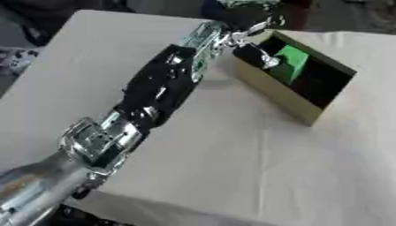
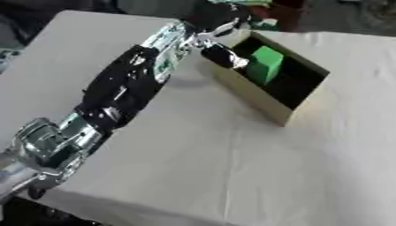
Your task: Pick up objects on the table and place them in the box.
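Table (image 1: 232,167) under a pale cloth, tilted across both views; nothing loose shows on the visible cloth. Left arm (image 1: 158,90) runs long from the lower left corner up to the box. Box (image 2: 255,99), tan walls and dark inside, sits at the upper right of the table, open side up. Left robot hand (image 1: 251,52) is over the box's near-left end, dark fingers reaching down against a green block (image 2: 265,64); fingers look spread open, not gripping the block, though the contact itself is hard to make out. Block sits within the box opening, top standing above the rim, so it reads as only just seated. Risks, as judgement: fingers drawn back while snagged on the block could drag it out over the wall; wrist or fingers knocking the near wall could shove the box along the cloth; a block left riding the rim could tip outside. Right eye view shows more of the box's near wall and the block's lit top; left eye view shows more of the forearm and elbow joint. Right robot hand shows in neither view.
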Robot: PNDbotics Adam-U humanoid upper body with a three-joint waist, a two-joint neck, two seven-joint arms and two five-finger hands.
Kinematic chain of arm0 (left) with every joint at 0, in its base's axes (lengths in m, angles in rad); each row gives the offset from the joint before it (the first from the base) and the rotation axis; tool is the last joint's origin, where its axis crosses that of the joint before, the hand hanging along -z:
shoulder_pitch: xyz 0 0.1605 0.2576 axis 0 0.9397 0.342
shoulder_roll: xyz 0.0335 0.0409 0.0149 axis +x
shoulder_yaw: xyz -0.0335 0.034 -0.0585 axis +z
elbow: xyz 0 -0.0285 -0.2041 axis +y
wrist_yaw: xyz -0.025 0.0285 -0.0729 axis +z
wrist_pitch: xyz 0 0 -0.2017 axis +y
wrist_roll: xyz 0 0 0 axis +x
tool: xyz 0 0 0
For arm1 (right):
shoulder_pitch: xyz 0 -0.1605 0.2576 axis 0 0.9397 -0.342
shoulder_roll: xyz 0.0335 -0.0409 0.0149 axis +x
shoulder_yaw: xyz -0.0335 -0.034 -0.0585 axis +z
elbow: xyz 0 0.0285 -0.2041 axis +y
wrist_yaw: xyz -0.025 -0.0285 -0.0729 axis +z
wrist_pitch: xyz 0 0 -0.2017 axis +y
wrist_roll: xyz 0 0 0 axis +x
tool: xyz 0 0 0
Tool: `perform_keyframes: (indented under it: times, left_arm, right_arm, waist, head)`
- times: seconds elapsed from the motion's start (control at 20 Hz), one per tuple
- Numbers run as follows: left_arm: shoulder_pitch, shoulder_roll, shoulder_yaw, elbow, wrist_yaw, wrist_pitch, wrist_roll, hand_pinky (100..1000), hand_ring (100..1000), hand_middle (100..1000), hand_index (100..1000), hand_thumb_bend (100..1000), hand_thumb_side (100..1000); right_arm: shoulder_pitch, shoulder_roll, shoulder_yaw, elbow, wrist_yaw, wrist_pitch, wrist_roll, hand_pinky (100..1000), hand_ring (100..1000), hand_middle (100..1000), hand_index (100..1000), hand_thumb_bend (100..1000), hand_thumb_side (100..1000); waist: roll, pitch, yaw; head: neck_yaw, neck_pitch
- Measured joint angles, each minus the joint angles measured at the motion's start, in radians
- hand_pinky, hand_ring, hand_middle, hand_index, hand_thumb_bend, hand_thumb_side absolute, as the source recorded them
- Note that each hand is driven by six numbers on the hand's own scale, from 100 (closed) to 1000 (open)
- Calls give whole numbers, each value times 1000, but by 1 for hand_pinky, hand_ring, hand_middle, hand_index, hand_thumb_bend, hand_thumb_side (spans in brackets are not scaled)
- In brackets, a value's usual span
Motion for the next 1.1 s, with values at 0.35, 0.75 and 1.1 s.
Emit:
perform_keyframes:
  times: [0.35,0.75,1.1]
  left_arm:
    - [130,170,61,-183,113,-11,112,710,656,701,886,116,515]
    - [337,300,144,-399,246,44,244,706,636,674,870,100,558]
    - [522,322,196,-596,367,106,365,707,623,653,856,100,611]
  right_arm:
    - [15,-10,-12,0,5,4,-12,640,853,634,825,100,322]
    - [25,-17,-21,0,5,8,-20,638,854,631,823,100,334]
    - [39,-17,-28,-1,5,11,-30,636,852,626,819,100,339]
  waist:
    - [1,-3,41]
    - [-2,2,81]
    - [-5,7,94]
  head:
    - [-28,0]
    - [-48,0]
    - [-59,0]
